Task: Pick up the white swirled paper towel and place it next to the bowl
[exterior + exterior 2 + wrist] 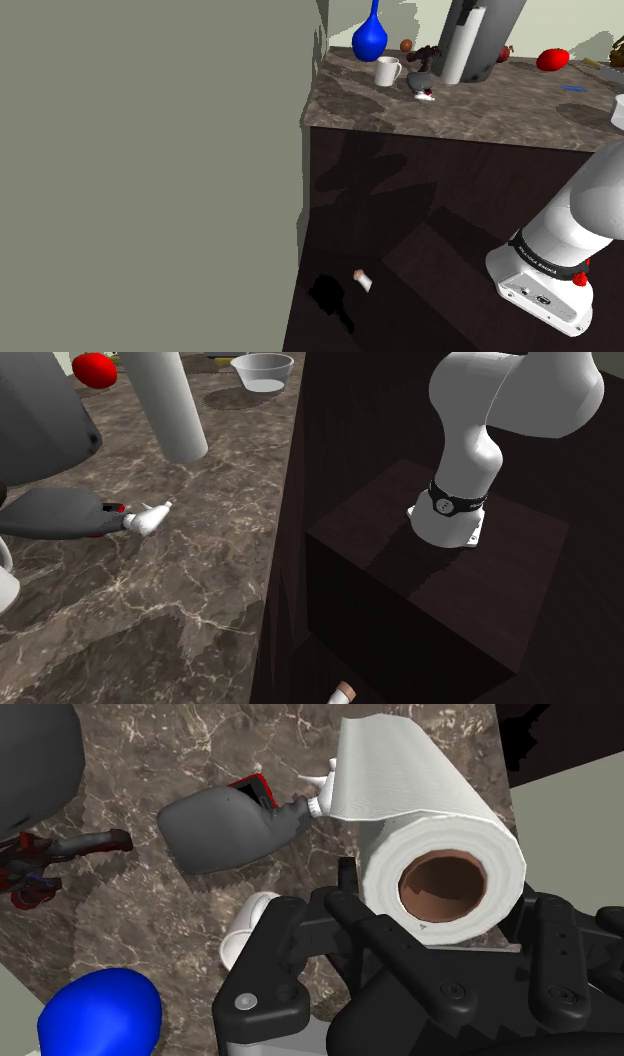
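The white paper towel roll (pixel 420 814) with a brown core is clasped near its upper end by my black gripper (pixel 445 919), which is shut on it. In the shoulder view the roll (pixel 463 50) stands upright at the back of the brown marble counter (pixel 480 115), under the dark gripper (pixel 490 18). The second exterior view has the roll (pixel 168 402) upright, its lower end at the counter surface; I cannot tell if it touches. The pale bowl (pixel 262 372) sits farther along the counter, apart from the roll.
A grey spray bottle with a white nozzle (pixel 70 512) lies beside the roll. A blue vase (pixel 370 35), a white mug (pixel 387 70) and a red object (pixel 552 58) stand nearby. A small white thing (pixel 362 281) lies on the dark floor below the stand (pixel 440 602).
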You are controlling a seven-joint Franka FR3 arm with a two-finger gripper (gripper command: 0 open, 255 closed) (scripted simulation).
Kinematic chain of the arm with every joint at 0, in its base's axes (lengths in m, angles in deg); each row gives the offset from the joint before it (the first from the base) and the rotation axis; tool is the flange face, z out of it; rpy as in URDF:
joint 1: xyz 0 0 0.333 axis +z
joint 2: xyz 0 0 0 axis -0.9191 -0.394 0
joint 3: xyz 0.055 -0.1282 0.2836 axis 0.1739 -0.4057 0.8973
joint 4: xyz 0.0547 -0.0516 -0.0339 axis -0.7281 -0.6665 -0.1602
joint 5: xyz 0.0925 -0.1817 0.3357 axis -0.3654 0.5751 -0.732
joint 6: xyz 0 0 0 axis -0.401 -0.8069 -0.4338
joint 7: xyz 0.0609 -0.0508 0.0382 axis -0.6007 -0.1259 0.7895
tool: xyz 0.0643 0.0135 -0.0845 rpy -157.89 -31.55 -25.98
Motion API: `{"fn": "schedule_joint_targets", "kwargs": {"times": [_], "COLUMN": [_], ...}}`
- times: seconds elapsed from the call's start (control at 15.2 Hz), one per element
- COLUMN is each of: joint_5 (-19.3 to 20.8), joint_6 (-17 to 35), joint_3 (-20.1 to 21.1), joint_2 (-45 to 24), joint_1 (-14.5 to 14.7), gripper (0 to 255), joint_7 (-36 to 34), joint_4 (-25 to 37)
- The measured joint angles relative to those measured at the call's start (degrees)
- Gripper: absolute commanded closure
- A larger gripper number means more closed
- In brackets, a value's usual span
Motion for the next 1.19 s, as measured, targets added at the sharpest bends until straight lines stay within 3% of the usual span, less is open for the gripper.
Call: {"fn": "schedule_joint_targets", "kwargs": {"times": [0.4, 1.19], "joint_5": [-0.82, 3.93], "joint_6": [-4.95, -5.33], "joint_3": [-0.36, -6.12], "joint_2": [-1.72, 7.95], "joint_1": [-0.17, -5.26], "gripper": [255, 255], "joint_7": [0.70, 11.32], "joint_4": [6.49, -1.17]}}
